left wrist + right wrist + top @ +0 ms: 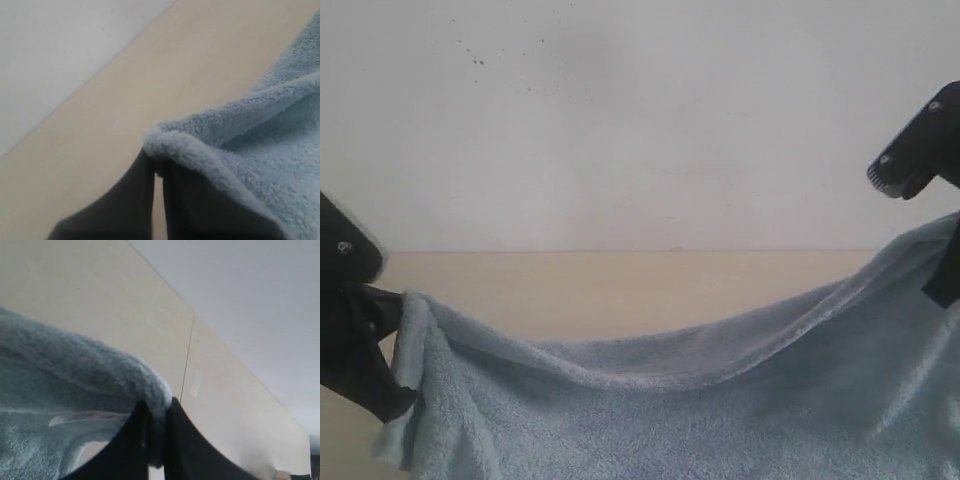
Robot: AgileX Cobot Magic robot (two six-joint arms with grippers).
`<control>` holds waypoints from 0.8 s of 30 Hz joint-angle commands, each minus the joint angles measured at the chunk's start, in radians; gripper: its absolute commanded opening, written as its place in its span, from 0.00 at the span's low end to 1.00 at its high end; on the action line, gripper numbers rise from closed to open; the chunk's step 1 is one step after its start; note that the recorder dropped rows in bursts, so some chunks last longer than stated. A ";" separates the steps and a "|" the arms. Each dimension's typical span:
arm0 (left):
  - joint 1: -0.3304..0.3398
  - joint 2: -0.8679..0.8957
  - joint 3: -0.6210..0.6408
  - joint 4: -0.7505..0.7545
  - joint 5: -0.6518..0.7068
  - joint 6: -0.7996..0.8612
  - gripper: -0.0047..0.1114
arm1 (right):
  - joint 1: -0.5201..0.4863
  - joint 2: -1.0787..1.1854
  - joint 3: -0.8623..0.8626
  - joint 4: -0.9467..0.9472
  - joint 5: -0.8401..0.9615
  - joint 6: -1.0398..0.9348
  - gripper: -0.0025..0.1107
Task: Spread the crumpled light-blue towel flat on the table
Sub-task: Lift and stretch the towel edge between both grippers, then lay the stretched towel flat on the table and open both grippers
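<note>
The left gripper (158,168) was clamped tight on a rolled edge of the towel (720,400), its two dark fingers pinched together with only a sliver of gap below the cloth. The right gripper (157,412) likewise pinched a thick fold of the same towel between nearly touching fingers.

In the exterior view the left gripper sat low at the left edge of the scene and the right gripper higher at the right edge, so the cloth hung between them as a slack span. Its upper edge dipped in a shallow curve near the middle and climbed steeply toward the right. The fluffy light-blue pile filled the lower part of that view and ran out of frame at the bottom; whether the lower part lay on the table (620,280) could not be told.

Behind the sagging edge stretched a band of pale beige table, and the right wrist view showed a thin seam (187,357) running across its surface. Beyond the table's far edge rose a grey-white wall (640,150) with a scatter of small dark specks (478,60) high on its left.
</note>
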 commanded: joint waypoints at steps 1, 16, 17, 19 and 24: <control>0.003 0.097 0.003 0.003 -0.210 -0.015 0.07 | -0.053 0.099 0.001 -0.155 -0.122 0.205 0.02; 0.003 0.448 -0.178 0.133 -0.390 -0.064 0.12 | -0.383 0.378 -0.051 -0.174 -0.699 0.535 0.02; 0.003 0.461 -0.178 0.131 -0.411 -0.064 0.15 | -0.383 0.393 -0.064 -0.174 -0.699 0.535 0.02; 0.003 0.481 -0.178 0.131 -0.452 -0.064 0.24 | -0.383 0.420 -0.091 -0.174 -0.709 0.535 0.02; 0.003 0.521 -0.181 0.125 -0.530 -0.064 0.53 | -0.383 0.477 -0.161 -0.174 -0.739 0.541 0.07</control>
